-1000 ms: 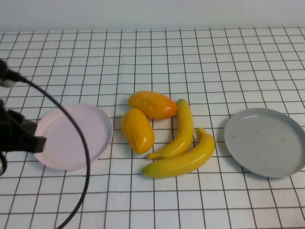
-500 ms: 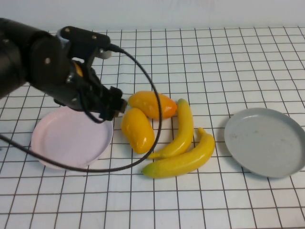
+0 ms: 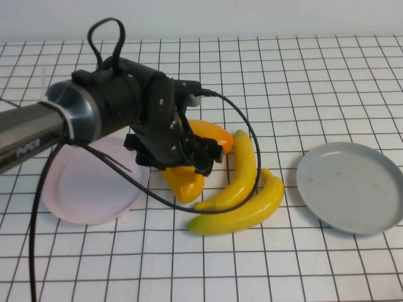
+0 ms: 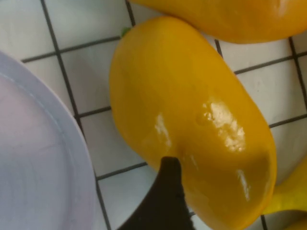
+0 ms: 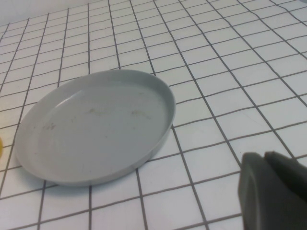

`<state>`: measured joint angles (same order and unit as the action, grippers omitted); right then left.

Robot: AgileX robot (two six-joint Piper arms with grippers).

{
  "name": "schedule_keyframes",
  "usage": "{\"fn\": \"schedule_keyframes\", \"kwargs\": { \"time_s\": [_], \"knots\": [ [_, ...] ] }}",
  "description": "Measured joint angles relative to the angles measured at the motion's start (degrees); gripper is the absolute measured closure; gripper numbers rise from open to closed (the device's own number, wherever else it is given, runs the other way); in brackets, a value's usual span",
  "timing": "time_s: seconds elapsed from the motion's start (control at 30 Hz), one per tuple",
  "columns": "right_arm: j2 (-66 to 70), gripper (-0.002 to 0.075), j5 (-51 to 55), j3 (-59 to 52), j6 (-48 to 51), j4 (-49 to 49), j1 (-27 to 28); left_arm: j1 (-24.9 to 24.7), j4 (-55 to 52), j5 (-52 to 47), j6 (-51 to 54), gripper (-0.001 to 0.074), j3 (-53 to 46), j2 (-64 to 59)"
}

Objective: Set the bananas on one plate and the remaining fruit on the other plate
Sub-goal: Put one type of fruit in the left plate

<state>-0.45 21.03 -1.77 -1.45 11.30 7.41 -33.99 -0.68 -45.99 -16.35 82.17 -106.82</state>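
Two orange-yellow mango-like fruits lie mid-table, one near [image 3: 184, 181] and one far [image 3: 217, 136]. Two bananas [image 3: 242, 171] [image 3: 247, 211] lie to their right. The pink plate [image 3: 75, 198] is on the left and the grey-blue plate [image 3: 349, 185] on the right; both hold nothing. My left gripper [image 3: 186, 160] hangs right over the near mango. In the left wrist view that mango [image 4: 192, 110] fills the space by one dark finger [image 4: 165, 196], which is still above it; the gripper [image 4: 242, 187] is open. My right gripper [image 5: 271, 191] is shut beside the grey-blue plate [image 5: 163, 129].
The table is a white cloth with a black grid. My left arm's black cable [image 3: 245, 135] loops over the fruit. The far mango [image 4: 230, 17], the pink plate's rim [image 4: 72, 143] and a banana [image 4: 288, 196] show in the left wrist view.
My left arm has swung in from the left edge, across the pink plate, and now stands over the near mango. The fruit and plates have not moved.
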Motion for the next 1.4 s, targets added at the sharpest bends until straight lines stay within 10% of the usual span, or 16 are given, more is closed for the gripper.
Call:
{"fn": "schedule_keyframes", "kwargs": {
  "time_s": [0.77, 0.97, 1.4],
  "knots": [
    [0.0, 0.0742, 0.0, 0.0, 0.0, 0.0, 0.0, 0.4, -0.5, 3.4, -3.0, 0.0144, 0.0, -6.2],
    [0.0, 0.0742, 0.0, 0.0, 0.0, 0.0, 0.0, 0.4, -2.6, 4.0, -3.0, 0.0315, 0.1, -6.4],
    [0.0, 0.0742, 0.0, 0.0, 0.0, 0.0, 0.0, -1.1, -9.6, -0.1, -2.7, 0.0314, 0.1, 2.6]
  ]
}}
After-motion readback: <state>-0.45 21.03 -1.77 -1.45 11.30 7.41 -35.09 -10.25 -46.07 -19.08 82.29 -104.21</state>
